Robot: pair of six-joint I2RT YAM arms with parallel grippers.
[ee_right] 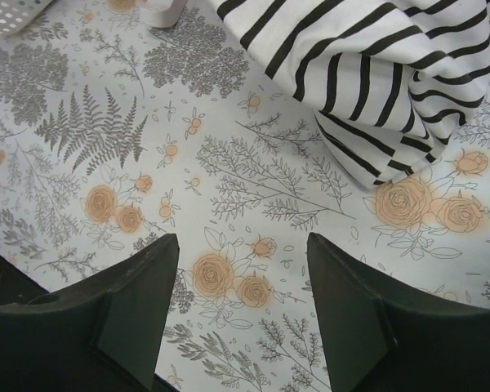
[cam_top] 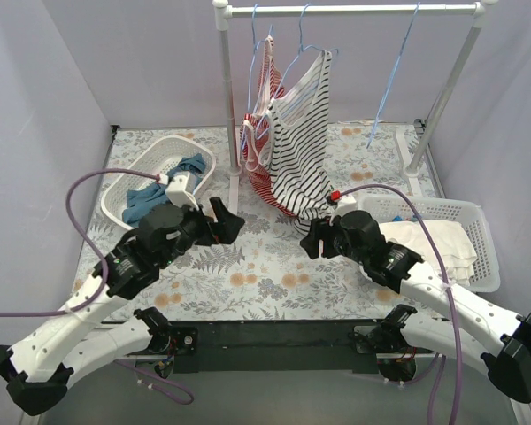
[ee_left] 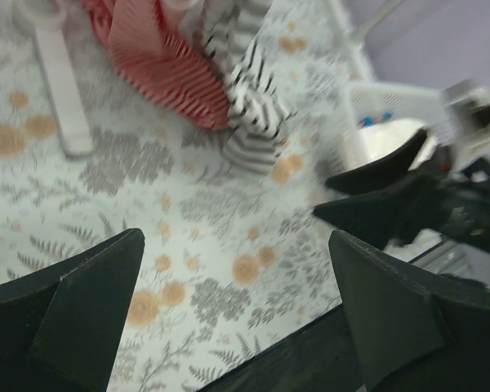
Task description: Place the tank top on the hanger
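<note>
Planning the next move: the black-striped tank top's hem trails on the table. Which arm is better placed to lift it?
Right, likely: the right arm's open fingers sit just short of the white, black-striped knit tank top's hem, close ahead in that wrist view; the left arm's fingers are farther off.

Probably a lab booth: plain walls (cam_top: 44,80), garment rack (cam_top: 354,9).

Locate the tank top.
Top view, centre: tank top hangs from the rail, right of the red-striped top, hem near the right gripper.

Hanger (cam_top: 300,35) mostly hidden inside tank top (cam_top: 301,150) (hook visible); left wrist view blurred; red-striped top (cam_top: 257,177) half covered.
</note>
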